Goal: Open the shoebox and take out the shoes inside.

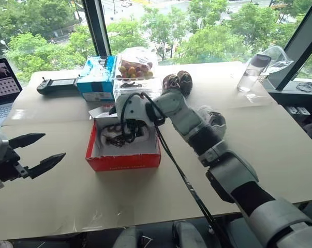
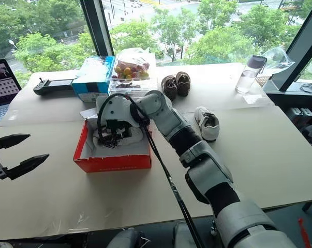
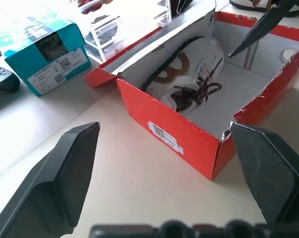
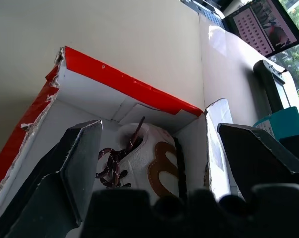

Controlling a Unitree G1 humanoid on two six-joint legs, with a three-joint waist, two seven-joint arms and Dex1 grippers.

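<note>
The red shoebox [image 1: 123,161] stands open in the middle of the table, white inside. One white-and-tan sneaker [image 3: 189,74] with dark laces lies in it. The other white shoe [image 2: 207,124] lies on the table to the box's right, beyond my right forearm. My right gripper [image 2: 114,135] reaches into the box from the right, its fingers open over the sneaker's laces with nothing between them. The right wrist view looks down on that sneaker [image 4: 154,163]. My left gripper [image 1: 52,145] hangs open to the left of the box, apart from it.
Behind the box stand a blue carton [image 1: 97,77] and a clear container of fruit [image 1: 135,72]. A dark brown pair of shoes [image 1: 177,81] sits beside them. A water bottle [image 1: 253,72] is at far right; a controller [image 1: 57,84] and laptop [image 1: 3,82] at far left.
</note>
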